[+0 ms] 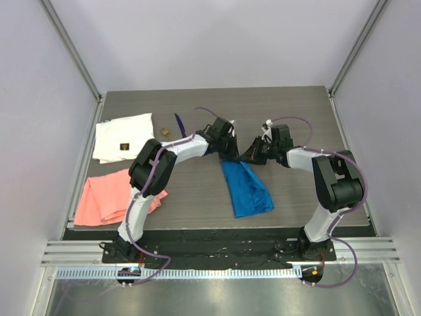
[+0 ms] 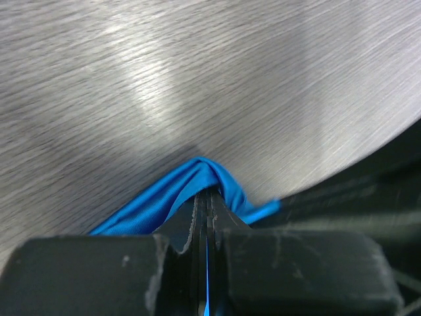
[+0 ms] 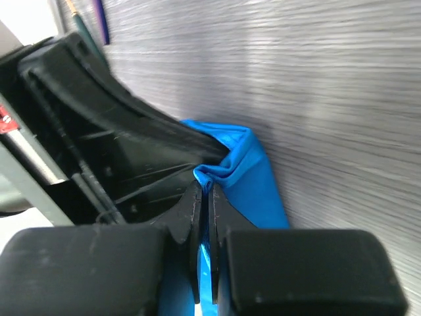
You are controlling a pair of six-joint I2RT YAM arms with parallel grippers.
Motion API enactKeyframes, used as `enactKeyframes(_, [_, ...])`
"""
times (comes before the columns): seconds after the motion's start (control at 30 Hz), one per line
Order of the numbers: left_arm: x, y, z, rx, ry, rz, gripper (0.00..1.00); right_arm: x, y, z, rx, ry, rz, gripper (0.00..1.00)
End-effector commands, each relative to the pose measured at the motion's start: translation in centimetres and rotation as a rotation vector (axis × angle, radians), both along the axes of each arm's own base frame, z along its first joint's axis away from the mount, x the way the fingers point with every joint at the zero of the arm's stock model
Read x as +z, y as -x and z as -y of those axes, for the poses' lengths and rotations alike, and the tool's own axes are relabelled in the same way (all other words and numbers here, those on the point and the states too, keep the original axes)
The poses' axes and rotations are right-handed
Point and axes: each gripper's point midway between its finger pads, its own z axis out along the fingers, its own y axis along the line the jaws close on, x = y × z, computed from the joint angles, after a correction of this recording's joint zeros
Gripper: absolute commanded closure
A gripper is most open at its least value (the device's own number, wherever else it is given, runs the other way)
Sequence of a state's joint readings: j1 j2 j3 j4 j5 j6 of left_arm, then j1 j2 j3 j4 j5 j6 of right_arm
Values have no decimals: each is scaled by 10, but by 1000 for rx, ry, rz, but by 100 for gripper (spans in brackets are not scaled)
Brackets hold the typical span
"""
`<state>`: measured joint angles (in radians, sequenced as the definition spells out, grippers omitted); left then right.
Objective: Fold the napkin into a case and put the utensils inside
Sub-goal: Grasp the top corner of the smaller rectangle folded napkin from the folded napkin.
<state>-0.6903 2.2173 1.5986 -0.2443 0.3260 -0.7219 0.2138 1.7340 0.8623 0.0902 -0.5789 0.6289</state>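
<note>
While bunched, napkin edge within left gripper and right gripper

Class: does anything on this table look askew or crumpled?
The blue napkin lies slanted, its far end bunched where the left gripper and right gripper both pinch it. The salmon-pink cloth also lies askew and rumpled.

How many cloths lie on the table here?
3: a white cloth at the far left, a salmon-pink cloth nearer on the left, the blue napkin at centre right. Another under the arms seems unlikely.
</note>
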Motion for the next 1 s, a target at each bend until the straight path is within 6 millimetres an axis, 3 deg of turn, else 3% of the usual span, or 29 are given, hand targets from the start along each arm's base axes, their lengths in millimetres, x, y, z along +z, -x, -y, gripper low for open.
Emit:
enactKeyframes(0.0, [5,-11,-1,6,7,40,100,20,0,-19,-1,-75,52,97])
enactKeyframes(0.2, [9,-9,-1,2,22,32,100,13,3,-20,-25,-90,38,97])
enactKeyframes(0.3, [28,-8,-3,5,48,45,99,12,2,-17,-24,-73,42,97])
enactKeyframes(0.43, [61,-7,-7,15,108,49,91,12,0,-12,-22,-42,53,97])
enactKeyframes(0.57, [77,-3,-16,27,118,50,85,13,0,-8,-15,-20,61,97])
enactKeyframes(0.67, [84,2,-26,29,110,63,88,11,3,-7,-12,-9,57,97])
enactKeyframes(0.77, [83,10,-39,25,60,69,89,9,4,-5,-15,-1,53,97])
enactKeyframes(0.87, [76,21,-41,-41,19,103,79,8,5,-5,-21,-4,41,97])
enactKeyframes(0.97, [62,28,-50,-67,-139,207,70,10,4,-6,-44,-29,25,96])
